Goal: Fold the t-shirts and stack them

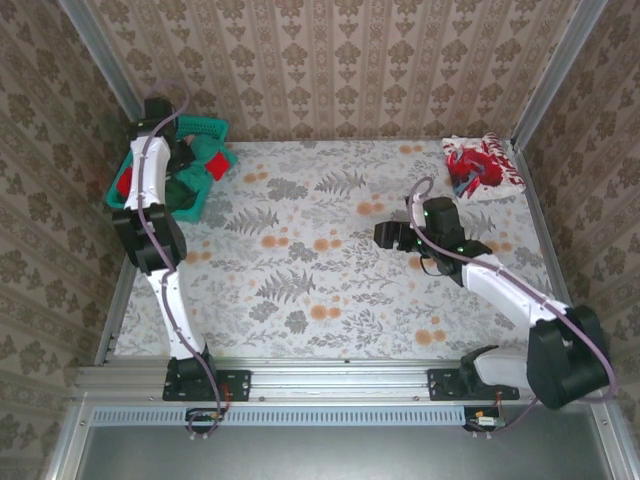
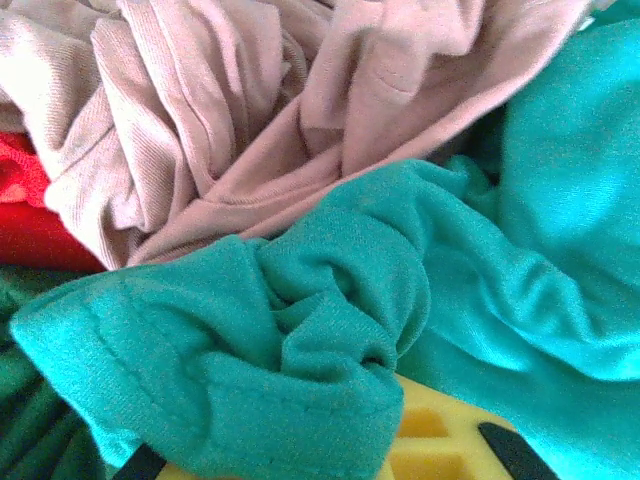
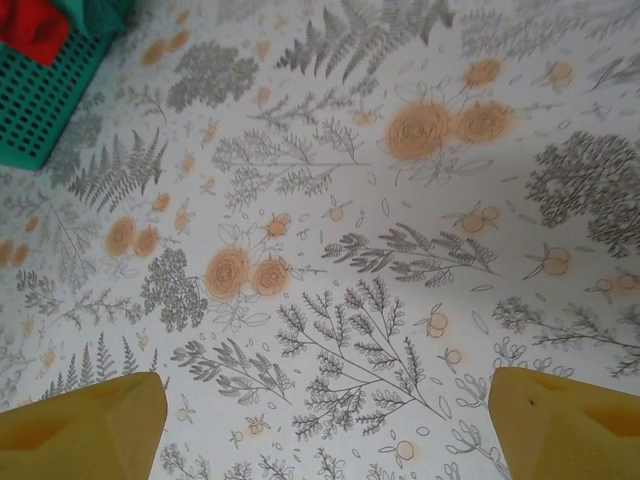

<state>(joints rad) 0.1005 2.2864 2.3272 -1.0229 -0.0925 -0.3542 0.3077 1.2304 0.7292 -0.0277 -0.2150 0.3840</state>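
Note:
Several t-shirts lie heaped in the teal basket (image 1: 215,128) at the table's back left. My left gripper (image 1: 188,165) reaches down into that heap. Close up, a bunched fold of the teal-green t-shirt (image 2: 300,340) is gathered at its yellow fingers (image 2: 440,450), which are nearly together, still closing on the cloth. A salmon-pink t-shirt (image 2: 250,110) lies crumpled above it, a red one (image 2: 30,235) at the left, and a dark green one (image 2: 30,430) below. A folded red-and-white t-shirt (image 1: 483,167) rests at the back right corner. My right gripper (image 1: 390,237) (image 3: 325,430) hovers open over bare tablecloth.
The floral tablecloth (image 1: 300,270) covers the table. Patterned walls close it in at the back and on both sides. The basket's mesh corner (image 3: 40,110) with red cloth (image 3: 35,25) in it shows far left of the right gripper.

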